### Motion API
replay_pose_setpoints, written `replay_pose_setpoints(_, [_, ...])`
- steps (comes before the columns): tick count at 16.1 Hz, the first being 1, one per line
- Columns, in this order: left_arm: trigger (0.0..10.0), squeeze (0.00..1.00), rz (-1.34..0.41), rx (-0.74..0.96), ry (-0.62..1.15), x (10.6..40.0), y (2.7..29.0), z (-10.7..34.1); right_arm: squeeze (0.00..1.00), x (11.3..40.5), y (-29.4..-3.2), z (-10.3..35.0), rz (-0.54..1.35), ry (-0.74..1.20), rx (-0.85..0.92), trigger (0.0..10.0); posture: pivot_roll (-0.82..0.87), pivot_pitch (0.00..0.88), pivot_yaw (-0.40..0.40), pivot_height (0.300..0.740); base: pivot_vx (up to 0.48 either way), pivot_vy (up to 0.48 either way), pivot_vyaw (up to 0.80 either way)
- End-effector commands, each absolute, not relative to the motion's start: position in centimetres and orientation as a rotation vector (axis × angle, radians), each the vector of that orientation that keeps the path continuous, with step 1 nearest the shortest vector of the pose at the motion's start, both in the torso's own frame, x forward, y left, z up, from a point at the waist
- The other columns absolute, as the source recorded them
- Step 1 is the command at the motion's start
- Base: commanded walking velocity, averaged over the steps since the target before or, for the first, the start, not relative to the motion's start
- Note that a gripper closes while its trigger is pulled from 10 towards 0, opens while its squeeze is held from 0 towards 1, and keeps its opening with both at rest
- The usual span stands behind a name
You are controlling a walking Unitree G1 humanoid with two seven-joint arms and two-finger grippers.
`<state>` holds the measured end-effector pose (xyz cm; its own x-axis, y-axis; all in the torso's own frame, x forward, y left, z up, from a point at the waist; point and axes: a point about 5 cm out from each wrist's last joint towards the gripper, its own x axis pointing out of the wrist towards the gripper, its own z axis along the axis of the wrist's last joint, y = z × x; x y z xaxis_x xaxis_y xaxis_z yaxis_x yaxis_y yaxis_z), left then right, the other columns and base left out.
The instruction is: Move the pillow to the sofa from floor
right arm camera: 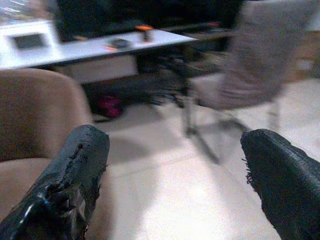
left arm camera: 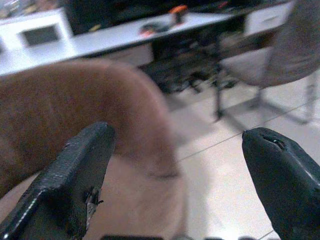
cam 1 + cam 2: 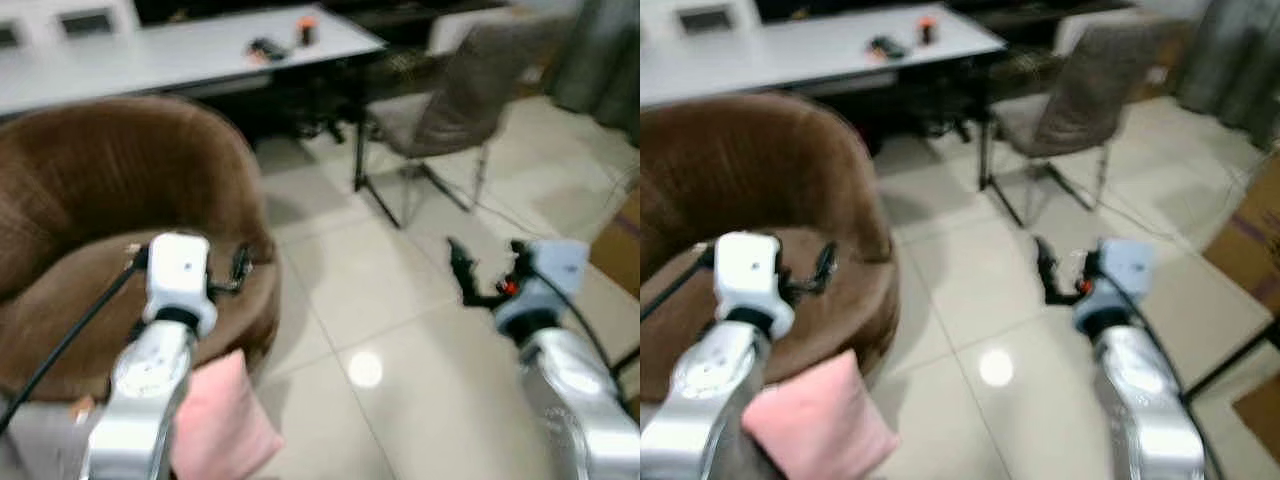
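A pink pillow (image 3: 222, 420) lies on the tiled floor against the front of the round brown sofa chair (image 3: 120, 190), low in the eye views and partly behind my left arm. My left gripper (image 3: 235, 268) hovers over the chair's seat, open and holding nothing; its black fingers (image 2: 75, 180) stand wide apart in the left wrist view. My right gripper (image 3: 485, 270) is raised over bare floor to the right, also open, with its fingers (image 1: 70, 175) spread wide. The whole scene is blurred.
A white table (image 3: 190, 50) with a small orange item (image 3: 307, 30) and a dark object runs along the back. A grey chair on metal legs (image 3: 450, 100) stands at the back right. A cardboard box (image 3: 622, 245) sits at the right edge. Pale tiles (image 3: 380, 330) lie between.
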<state>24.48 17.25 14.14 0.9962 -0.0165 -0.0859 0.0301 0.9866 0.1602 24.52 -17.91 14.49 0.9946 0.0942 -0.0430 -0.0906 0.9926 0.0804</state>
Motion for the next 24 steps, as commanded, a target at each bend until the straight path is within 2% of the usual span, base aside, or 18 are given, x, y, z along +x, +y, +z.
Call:
replay_pose_setpoints(1, [10.0, 0.00, -0.030, 0.176, 0.076, 24.4, 17.1, 14.3, 1.00, 24.7, -18.0, 14.7, 0.098, 0.042, 0.050, 10.0, -0.12, 0.000, 0.028, 0.740, 0.000, 0.000, 0.80])
replay_pose_setpoints(13, [10.0, 0.00, 0.008, 0.240, 0.051, 24.2, 18.4, 14.7, 1.00, 25.5, -16.3, 13.9, 0.107, 0.057, 0.066, 10.0, -0.07, 0.000, 0.029, 0.740, 0.000, 0.000, 0.80])
replay_pose_setpoints(15, [10.0, 0.00, 0.009, 0.253, 0.047, 24.1, 18.5, 14.7, 1.00, 25.3, -16.1, 14.0, 0.100, 0.059, 0.057, 10.0, -0.08, 0.000, 0.028, 0.740, 0.000, 0.000, 0.00])
replay_pose_setpoints(16, [10.0, 0.00, 0.012, 0.248, 0.048, 24.1, 18.5, 14.7, 0.70, 25.3, -16.0, 14.1, 0.106, 0.059, 0.052, 10.0, -0.08, 0.000, 0.028, 0.740, 0.000, 0.000, 0.00])
replay_pose_setpoints(17, [10.0, 0.00, 0.015, 0.240, 0.050, 24.0, 18.4, 14.6, 0.00, 25.3, -15.9, 14.2, 0.102, 0.051, 0.054, 10.0, -0.09, 0.001, 0.023, 0.740, 0.000, -0.349, 0.00])
replay_pose_setpoints(19, [10.0, 0.00, 0.005, 0.233, 0.055, 23.7, 17.9, 14.4, 0.00, 25.6, -16.4, 14.3, 0.043, 0.049, 0.004, 10.0, -0.08, 0.011, 0.021, 0.740, 0.000, -0.458, 0.00])
replay_pose_setpoints(22, [10.0, 0.00, -0.012, 0.230, 0.058, 23.7, 17.6, 14.4, 0.00, 25.6, -16.2, 14.0, 0.105, 0.076, 0.007, 10.0, -0.08, 0.015, 0.024, 0.740, 0.000, -0.286, 0.00])
replay_pose_setpoints(24, [10.0, 0.00, -0.010, 0.206, 0.048, 23.8, 17.5, 14.6, 0.00, 25.2, -15.7, 14.1, 0.159, 0.074, 0.003, 10.0, -0.08, 0.022, 0.026, 0.740, 0.000, 0.000, 0.80])
